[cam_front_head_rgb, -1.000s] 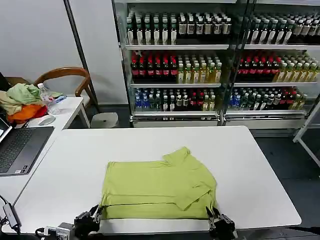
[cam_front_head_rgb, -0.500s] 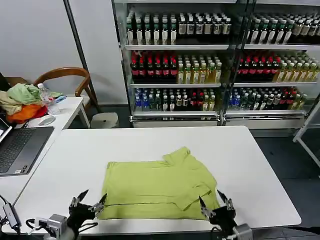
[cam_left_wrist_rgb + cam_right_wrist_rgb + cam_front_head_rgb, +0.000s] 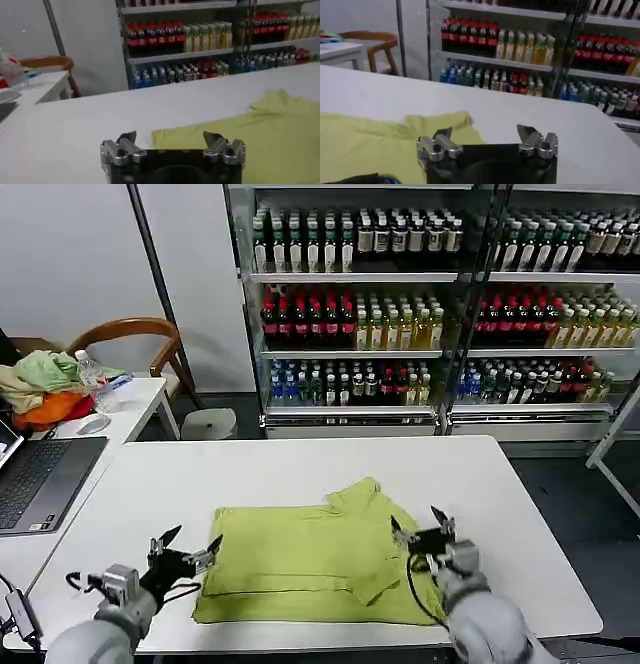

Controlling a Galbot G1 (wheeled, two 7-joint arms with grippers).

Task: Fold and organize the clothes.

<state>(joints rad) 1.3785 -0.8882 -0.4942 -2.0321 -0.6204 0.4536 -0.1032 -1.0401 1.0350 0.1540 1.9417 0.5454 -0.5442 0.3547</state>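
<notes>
The lime yellow-green T-shirt (image 3: 300,564) lies folded into a wide rectangle on the white table (image 3: 300,469), one sleeve flap pointing toward the far side. My left gripper (image 3: 185,549) hovers open just off the shirt's left edge, with nothing between its fingers. My right gripper (image 3: 420,534) hovers open over the shirt's right edge, also holding nothing. In the left wrist view the open left gripper (image 3: 170,139) faces the shirt (image 3: 250,135) lying flat ahead of it. In the right wrist view the open right gripper (image 3: 484,132) sits above the table with the shirt (image 3: 370,145) off to one side.
A side table at the left carries a laptop (image 3: 40,479), a heap of pale green, tan and orange garments (image 3: 40,384) and a water bottle (image 3: 95,379). A wooden chair (image 3: 130,334) stands behind it. Glass-door drink coolers (image 3: 400,314) line the back.
Both grippers stood at the shirt's near corners by the table's front edge. They have opened, lifted and moved farther over the table to the shirt's left and right edges. The shirt stays flat.
</notes>
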